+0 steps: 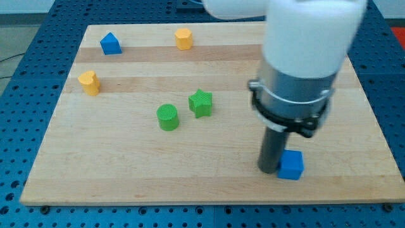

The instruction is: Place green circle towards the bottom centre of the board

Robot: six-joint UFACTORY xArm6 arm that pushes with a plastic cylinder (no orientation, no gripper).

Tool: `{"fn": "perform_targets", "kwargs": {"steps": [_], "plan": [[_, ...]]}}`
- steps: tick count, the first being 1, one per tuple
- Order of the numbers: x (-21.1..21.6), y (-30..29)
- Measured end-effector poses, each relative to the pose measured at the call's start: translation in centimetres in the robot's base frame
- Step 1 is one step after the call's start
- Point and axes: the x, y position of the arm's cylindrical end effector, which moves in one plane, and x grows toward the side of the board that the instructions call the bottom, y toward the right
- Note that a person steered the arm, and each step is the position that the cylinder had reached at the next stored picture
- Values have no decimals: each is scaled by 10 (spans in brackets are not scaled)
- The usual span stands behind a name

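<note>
The green circle [168,117] is a short green cylinder standing left of the board's middle. A green star [200,102] stands just to its upper right, a small gap apart. My tip [269,170] is down on the board at the lower right, far to the right of the green circle. It touches the left side of a blue cube [292,164]. The arm's white and grey body hangs above it and hides part of the board's right side.
A blue triangular block [111,44] stands at the top left. A yellow hexagon block [183,38] stands at the top centre. A yellow heart-like block [89,83] stands at the left. The wooden board [126,183] rests on a blue perforated table.
</note>
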Motion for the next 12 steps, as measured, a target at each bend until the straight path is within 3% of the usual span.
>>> {"fn": "perform_targets", "kwargs": {"steps": [4, 7, 11, 12], "plan": [[3, 70], [-78, 69], [-122, 72], [-157, 86]]}}
